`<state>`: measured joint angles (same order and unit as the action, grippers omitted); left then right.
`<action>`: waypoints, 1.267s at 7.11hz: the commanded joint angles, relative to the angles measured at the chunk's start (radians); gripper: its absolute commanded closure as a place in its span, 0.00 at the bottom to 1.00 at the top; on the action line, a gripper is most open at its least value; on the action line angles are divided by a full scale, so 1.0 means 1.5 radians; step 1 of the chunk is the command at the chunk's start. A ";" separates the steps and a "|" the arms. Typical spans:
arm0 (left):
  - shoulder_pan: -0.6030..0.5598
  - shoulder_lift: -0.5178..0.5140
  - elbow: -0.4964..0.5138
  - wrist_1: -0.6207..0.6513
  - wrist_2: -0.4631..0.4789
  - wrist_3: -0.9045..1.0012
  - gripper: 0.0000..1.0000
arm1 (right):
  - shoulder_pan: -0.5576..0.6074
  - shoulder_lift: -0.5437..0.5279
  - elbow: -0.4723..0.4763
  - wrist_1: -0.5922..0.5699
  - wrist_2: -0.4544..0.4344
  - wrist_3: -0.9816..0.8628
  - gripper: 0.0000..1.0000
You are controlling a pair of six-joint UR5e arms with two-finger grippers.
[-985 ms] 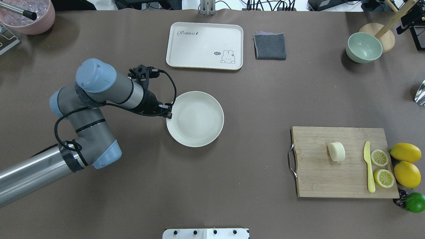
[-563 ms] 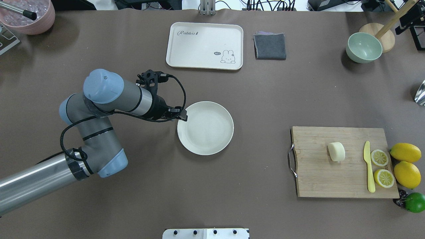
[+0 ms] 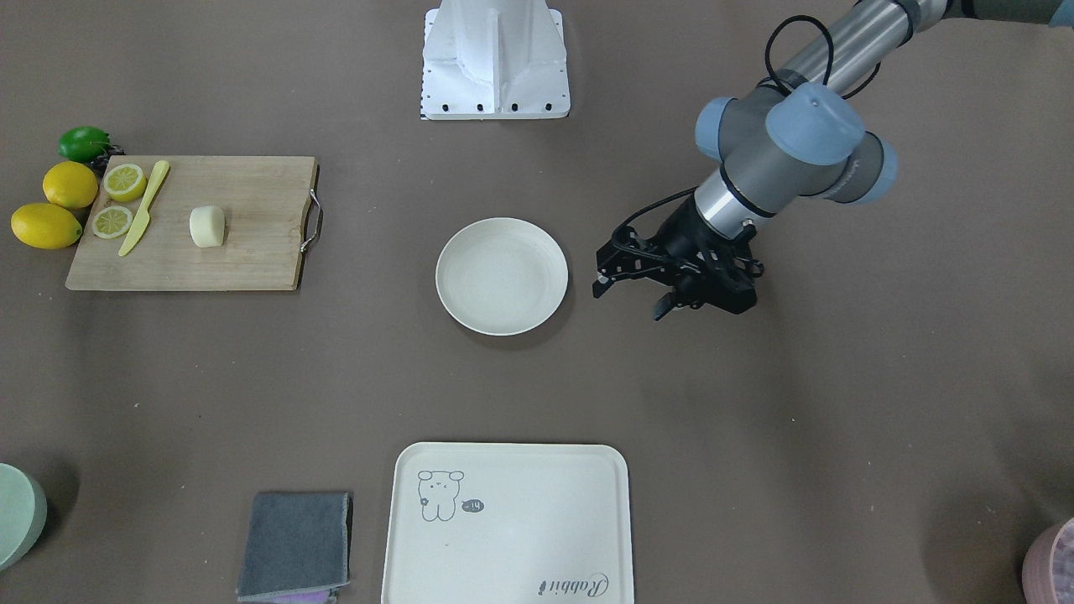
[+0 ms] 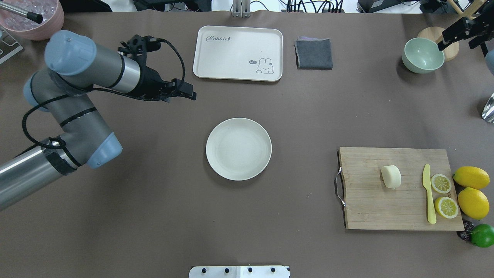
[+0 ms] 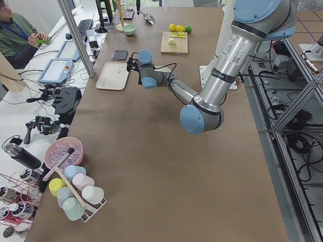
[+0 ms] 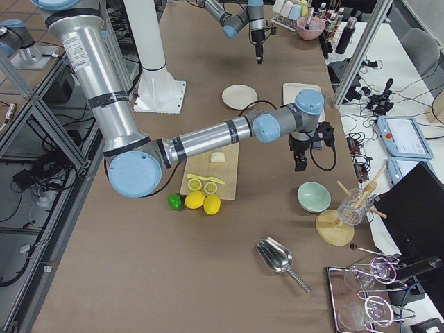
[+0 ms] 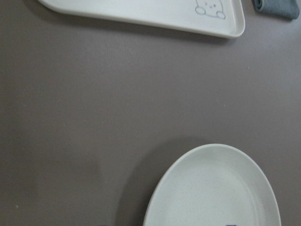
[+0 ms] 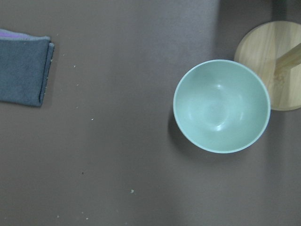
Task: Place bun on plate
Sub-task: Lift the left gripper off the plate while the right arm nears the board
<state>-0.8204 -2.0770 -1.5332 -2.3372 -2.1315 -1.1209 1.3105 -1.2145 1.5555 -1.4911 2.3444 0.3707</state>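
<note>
The bun (image 4: 391, 176) lies on a wooden cutting board (image 4: 370, 208) at the right, also seen as the bun (image 3: 206, 226) in the front view. The plate (image 4: 238, 149) sits bare mid-table, and its rim (image 7: 211, 188) fills the lower left wrist view. My left gripper (image 4: 189, 94) hovers beyond and left of the plate. In the front view it (image 3: 629, 299) is open with nothing between its fingers. My right gripper (image 4: 444, 42) hangs over the green bowl at the far right, well away from the bun. It is open.
On the board beside the bun lie a yellow knife (image 4: 428, 195) and two lemon halves (image 4: 441, 183). Whole lemons (image 4: 471, 177) and a lime (image 4: 482, 235) sit beside it. A cream tray (image 4: 237, 53), grey cloth (image 4: 314, 54) and green bowl (image 4: 422, 55) line the far side.
The left gripper slid the plate right and toward the robot, then let go of its rim and pulled away to the far left. The right gripper has come into view.
</note>
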 commanded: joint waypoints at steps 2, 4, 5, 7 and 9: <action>-0.091 0.049 0.004 0.007 -0.017 0.139 0.02 | -0.102 -0.013 0.009 0.000 0.010 0.021 0.00; -0.121 0.051 0.004 0.009 -0.017 0.140 0.02 | -0.138 -0.033 0.015 0.000 0.013 0.026 0.00; -0.129 0.053 0.001 0.010 -0.017 0.140 0.02 | -0.155 -0.068 0.043 0.000 0.013 0.026 0.00; -0.131 0.060 -0.014 0.009 -0.014 0.139 0.02 | -0.195 -0.128 0.123 0.002 0.011 0.110 0.00; -0.131 0.077 -0.031 0.009 -0.009 0.140 0.02 | -0.266 -0.169 0.139 0.094 -0.005 0.210 0.00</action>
<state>-1.0163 -1.9744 -1.5683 -2.3239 -2.1487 -0.9129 0.9747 -1.4205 1.7483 -1.4399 2.3527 0.5962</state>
